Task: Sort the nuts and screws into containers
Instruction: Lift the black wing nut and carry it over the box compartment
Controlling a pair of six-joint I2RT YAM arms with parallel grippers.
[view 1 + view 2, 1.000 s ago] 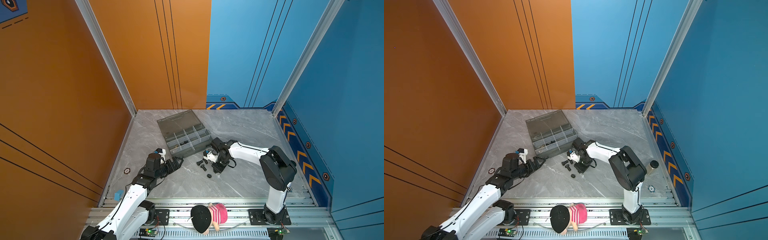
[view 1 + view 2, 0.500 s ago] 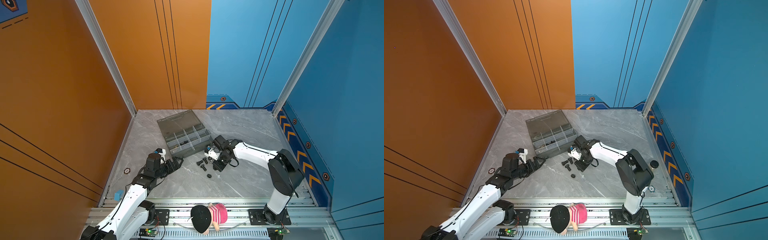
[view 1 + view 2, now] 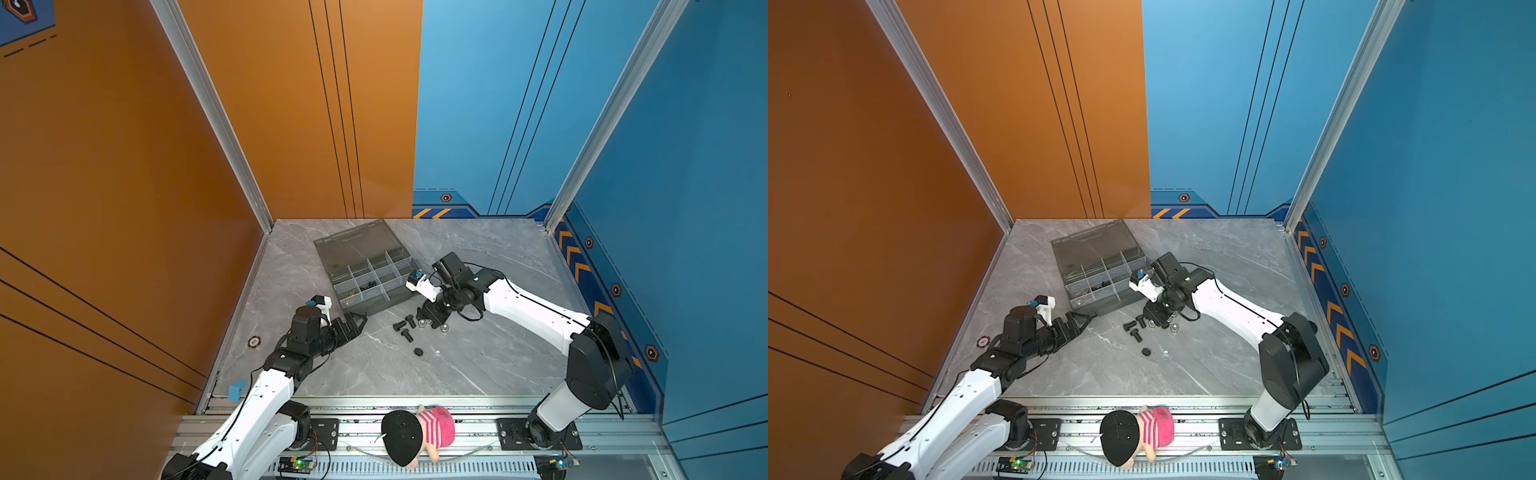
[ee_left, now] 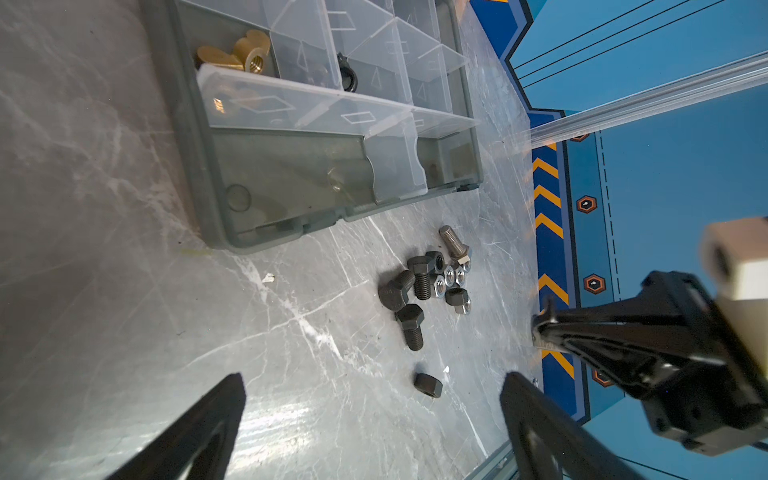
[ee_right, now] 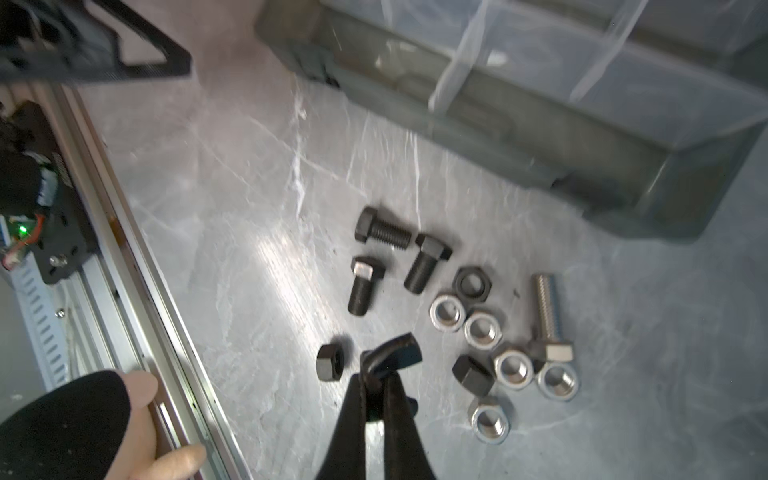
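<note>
Screws and nuts are lying loose on the grey table, just in front of the case. Nearest, one black nut is sitting apart, then three black bolts, then a knot of silver nuts beside the long silver bolt. The right gripper is hanging over that cluster, pinched tight on what looks like a black wing nut, caught only at the very fingertips. That's the worry: so thin a hold could be letting it twist out and drop back among the loose pieces, or clip a divider and land in the wrong cell. The left gripper is hovering wide apart and empty just beside the case's front corner, possibly crowding the carry. Beyond, the case is lying with its lid back: brass wing nuts are sitting in an end cell, a black piece next door, and the long front cell is looking empty.
</note>
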